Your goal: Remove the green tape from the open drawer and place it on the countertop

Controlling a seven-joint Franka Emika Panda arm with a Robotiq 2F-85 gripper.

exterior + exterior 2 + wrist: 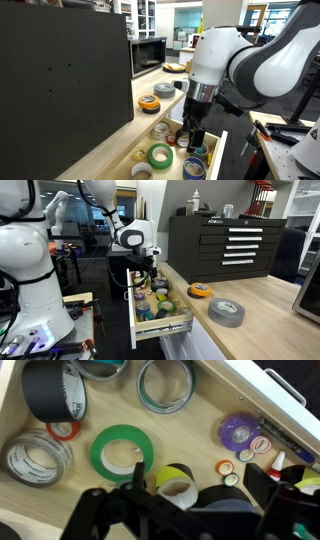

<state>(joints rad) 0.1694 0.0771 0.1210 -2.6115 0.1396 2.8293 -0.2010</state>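
The gripper (185, 498) is hanging low over the open drawer (165, 328) with its jaws spread apart, gripping nothing. In the wrist view the green tape (122, 452) is lying flat on the drawer floor, at about ten o'clock from the gripper. A black roll (55, 390) is sitting at eleven o'clock from the green tape and a purple roll (240, 432) at three o'clock. In an exterior view a grey roll (226, 311) is resting on the worktop (265, 325).

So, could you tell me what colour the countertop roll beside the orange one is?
Grey; the roll shows best in an exterior view.
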